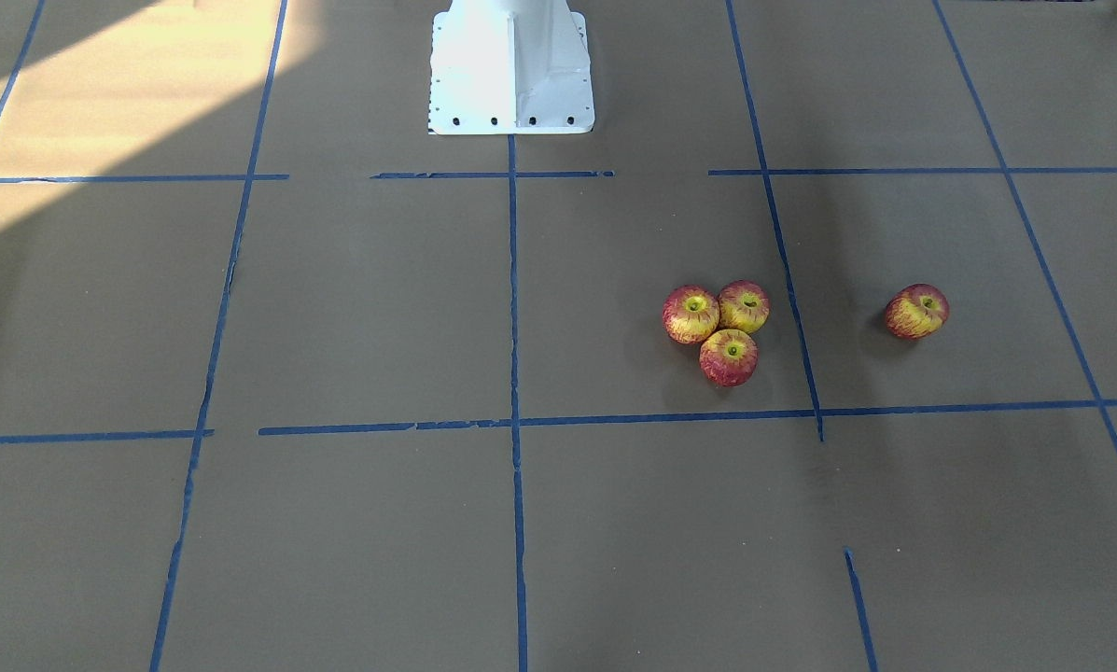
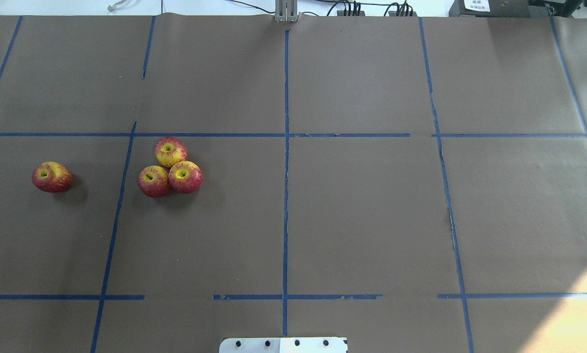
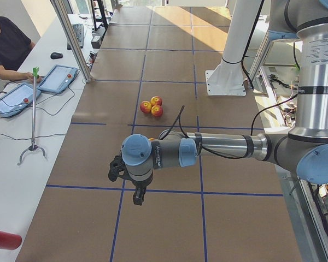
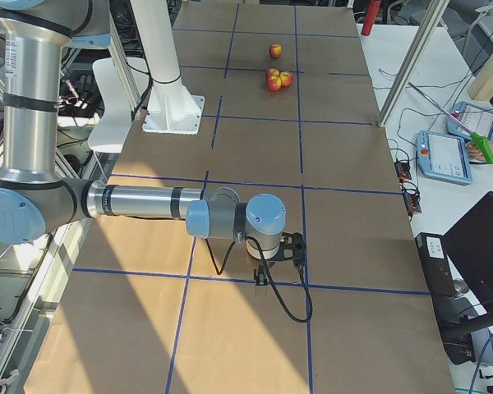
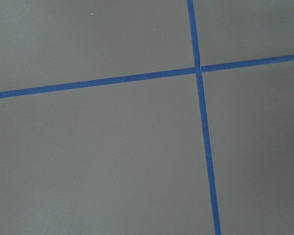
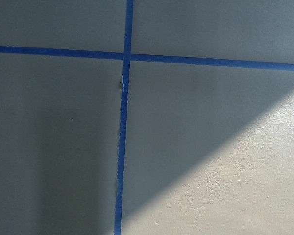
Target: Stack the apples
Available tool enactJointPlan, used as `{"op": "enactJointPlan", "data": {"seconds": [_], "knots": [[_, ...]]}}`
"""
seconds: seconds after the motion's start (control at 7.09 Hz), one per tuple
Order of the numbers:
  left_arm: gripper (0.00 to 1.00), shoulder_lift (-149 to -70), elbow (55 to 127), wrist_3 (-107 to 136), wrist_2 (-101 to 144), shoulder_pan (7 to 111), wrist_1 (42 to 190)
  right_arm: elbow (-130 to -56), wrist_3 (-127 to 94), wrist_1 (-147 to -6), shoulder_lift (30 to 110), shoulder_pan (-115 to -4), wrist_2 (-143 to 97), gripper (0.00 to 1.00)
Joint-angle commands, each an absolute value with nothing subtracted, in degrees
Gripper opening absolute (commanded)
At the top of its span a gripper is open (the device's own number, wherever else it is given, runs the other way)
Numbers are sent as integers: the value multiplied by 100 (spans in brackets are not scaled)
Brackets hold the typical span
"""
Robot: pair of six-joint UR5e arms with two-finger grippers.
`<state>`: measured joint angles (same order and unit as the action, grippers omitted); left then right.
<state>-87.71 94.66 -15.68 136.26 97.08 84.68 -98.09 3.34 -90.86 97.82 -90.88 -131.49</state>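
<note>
Three apples touch in a cluster on the brown table: one (image 2: 170, 151), a second (image 2: 154, 181) and a third (image 2: 185, 176). None rests on another. The fourth apple (image 2: 52, 176) lies alone further left. In the front view the cluster (image 1: 729, 357) is right of centre and the lone apple (image 1: 916, 311) further right. My left gripper (image 3: 132, 188) shows only in the left side view, above the table and short of the cluster (image 3: 153, 106). My right gripper (image 4: 278, 261) shows only in the right side view, far from the apples (image 4: 278, 80). I cannot tell whether either is open or shut.
Blue tape lines (image 2: 285, 171) divide the brown table cover into squares. The white robot base (image 1: 511, 70) stands at the table's middle edge. An operator (image 3: 5, 46) sits at a side desk with tablets (image 3: 57, 78) and a grabber tool (image 3: 33, 120).
</note>
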Motion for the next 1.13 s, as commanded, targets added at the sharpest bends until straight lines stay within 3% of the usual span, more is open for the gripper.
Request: {"op": "enactJointPlan", "data": {"seconds": [0.0,0.28,0.56,0.99], "knots": [[100,-8649,9675,-498,14067,9337,9144,-9809,334,-9088,9782,-9088,-13148,100],[100,-8640,10124,1843,14124,7935,10084,-9809,334,-9088,9782,-9088,-13148,100],[100,-8622,10011,4155,13567,6835,11875,-9809,325,-9088,9782,-9088,-13148,100],[100,-8736,9660,5088,12861,6101,12524,-9809,334,-9088,9782,-9088,-13148,100]]}}
